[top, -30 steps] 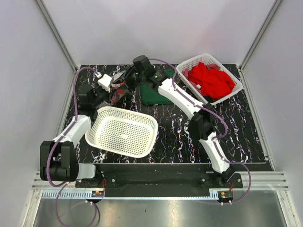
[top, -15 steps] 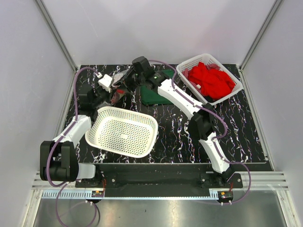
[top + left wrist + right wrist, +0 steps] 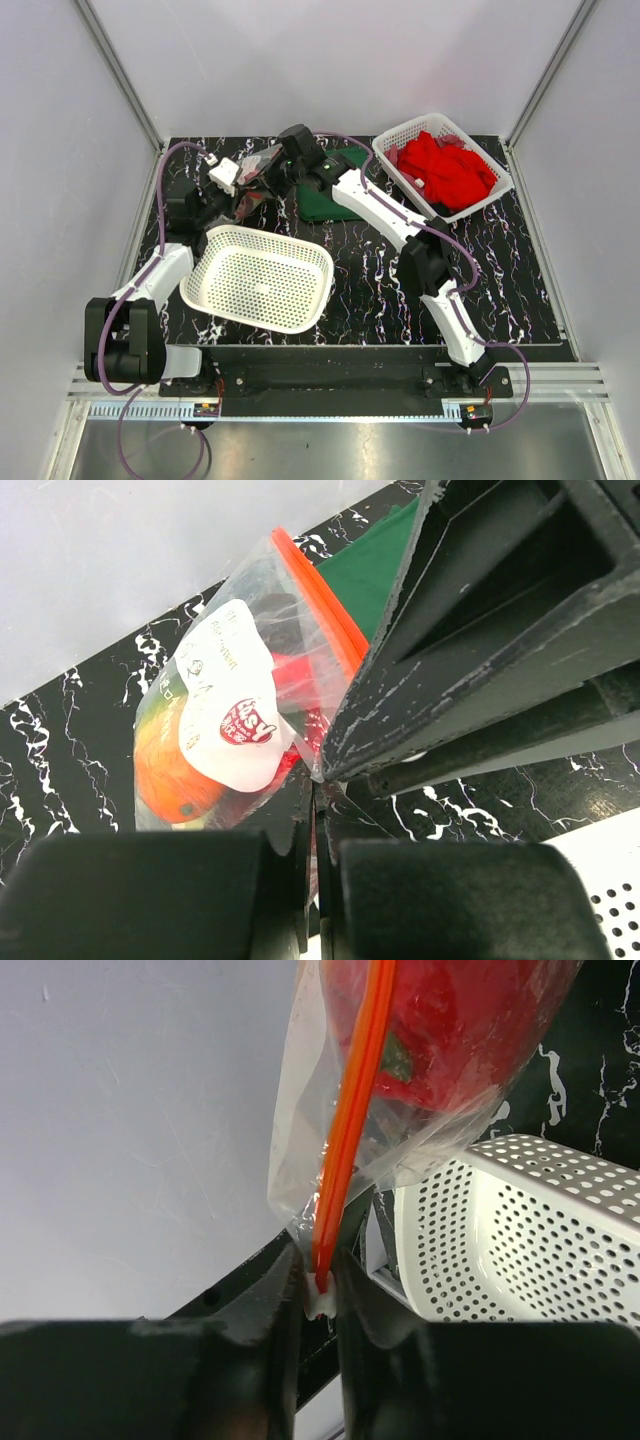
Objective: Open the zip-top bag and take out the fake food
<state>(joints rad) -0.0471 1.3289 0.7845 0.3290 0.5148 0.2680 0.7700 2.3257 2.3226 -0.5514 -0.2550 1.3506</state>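
The zip-top bag [image 3: 258, 166] hangs above the table's far left, between both grippers. In the left wrist view the bag [image 3: 240, 680] shows its white label, the red-orange zip strip [image 3: 322, 610], an orange-green mango [image 3: 165, 770] and a red pepper [image 3: 292, 672] inside. My left gripper [image 3: 316, 805] is shut on a corner of the bag's clear plastic. My right gripper [image 3: 320, 1295] is closing on the white slider at the end of the zip strip [image 3: 355, 1100], with the red pepper [image 3: 460, 1020] inside the bag just beyond. In the top view the left gripper [image 3: 243, 192] and right gripper [image 3: 272, 172] sit close together.
An empty white perforated basket [image 3: 258, 277] lies at the near left, just below the bag, and shows in the right wrist view [image 3: 520, 1230]. A folded green cloth [image 3: 325, 200] lies under the right arm. A second white basket [image 3: 408, 128] at the far right holds red cloths [image 3: 445, 170].
My right gripper has shifted slightly at the zip slider, and the bag sits a little differently between the grippers. The left arm has barely moved.
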